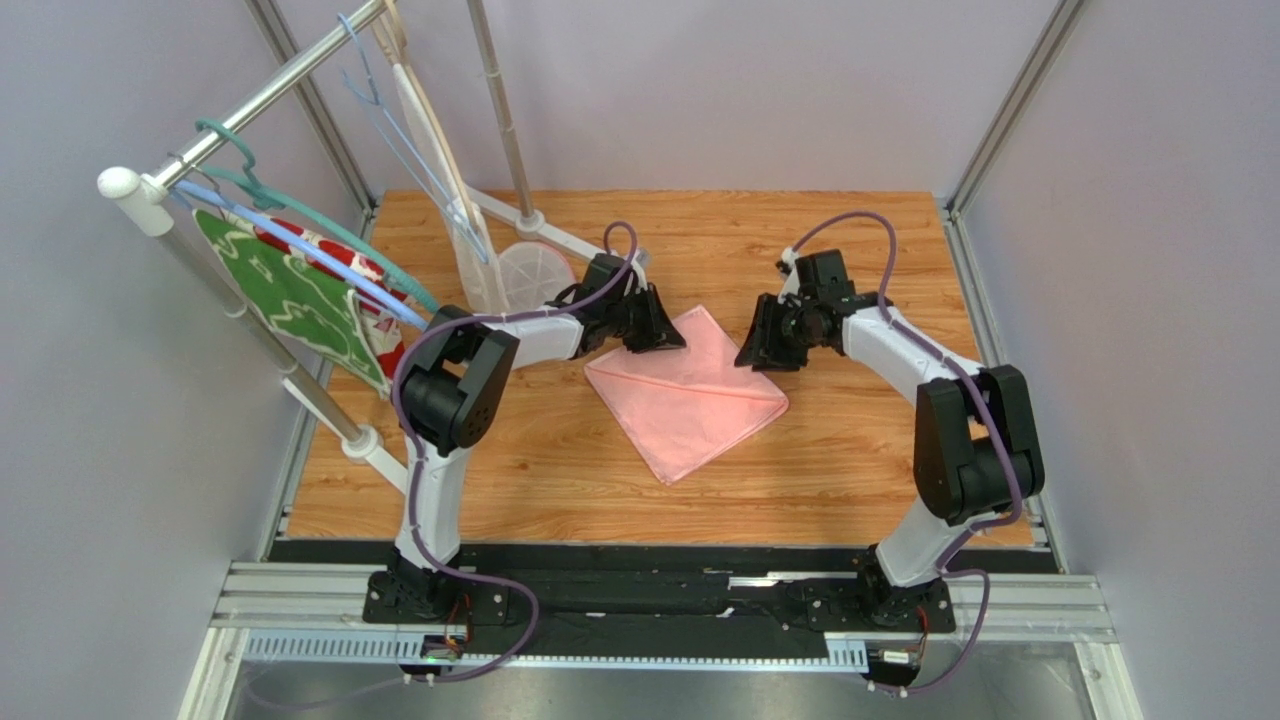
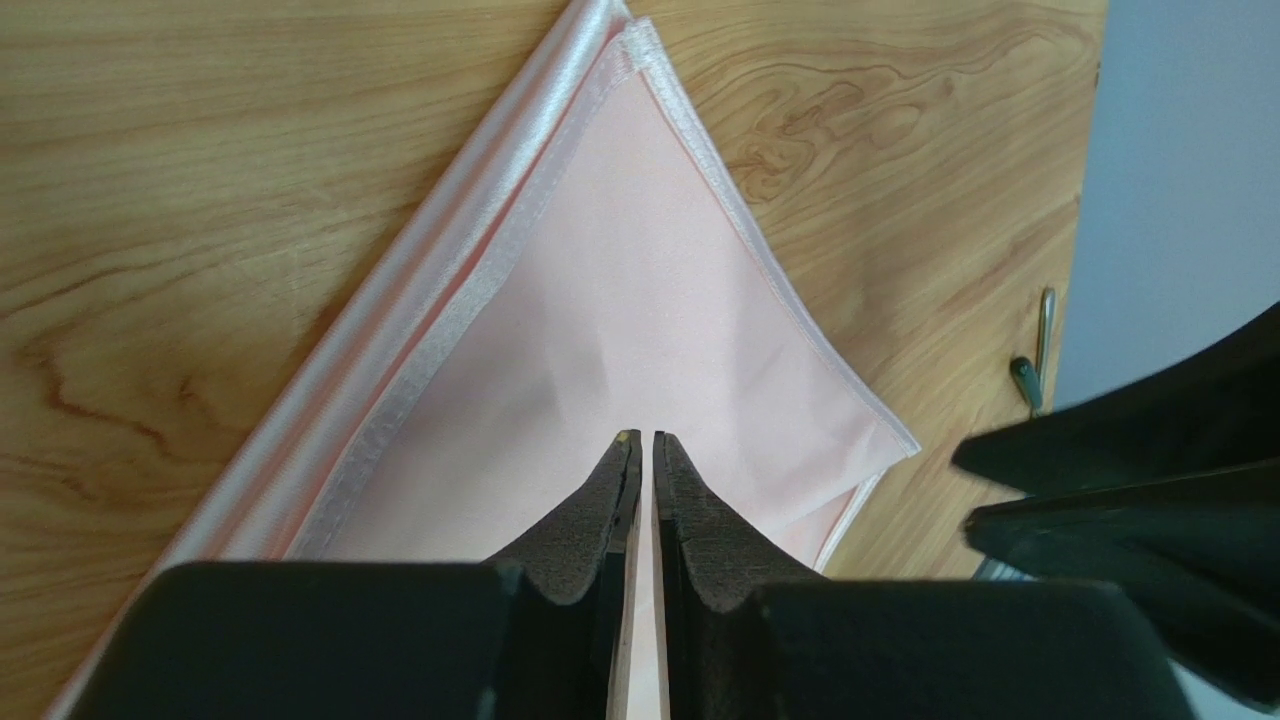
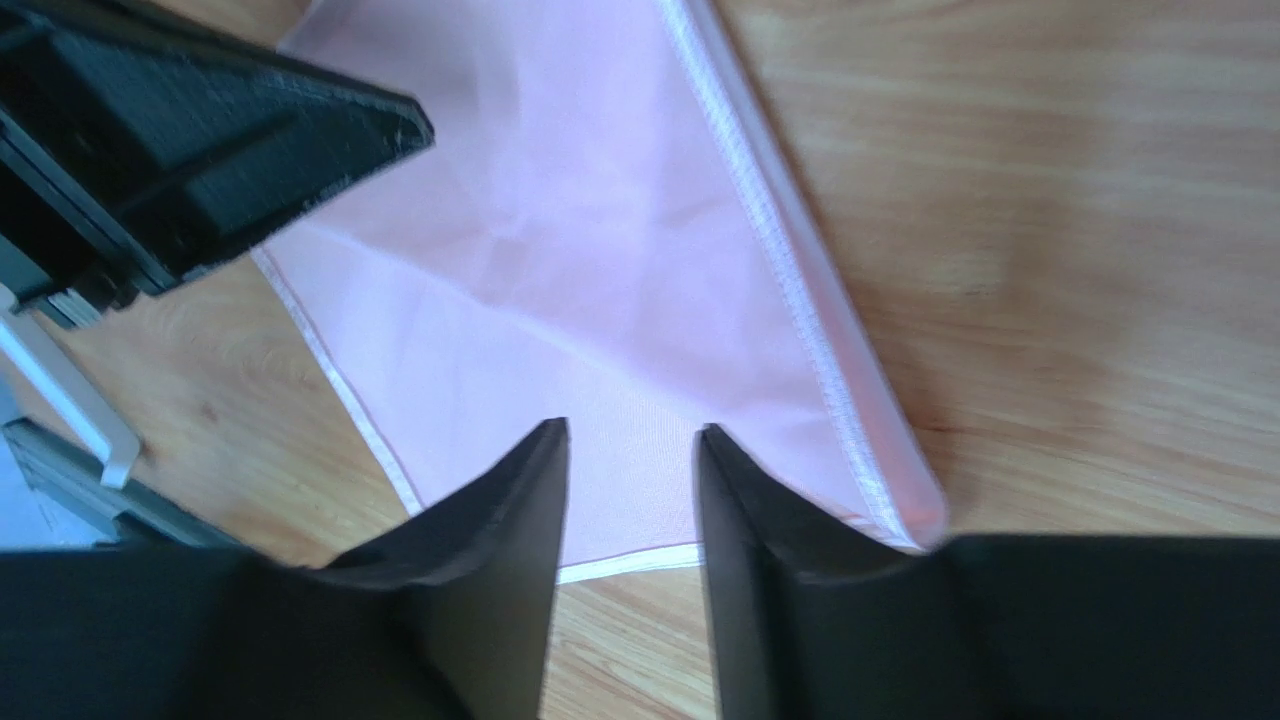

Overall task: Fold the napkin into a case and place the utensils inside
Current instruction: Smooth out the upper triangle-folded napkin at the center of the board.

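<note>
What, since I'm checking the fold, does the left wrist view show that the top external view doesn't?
Only the left wrist: the left gripper with fingers nearly together and pink cloth beneath them, plus stacked hemmed edges on the napkin. Only the top external: the napkin's whole outline, roughly a diamond, and the rack with a green cloth at the left. Both: the napkin flat on the wooden table, with the right gripper close by.
</note>
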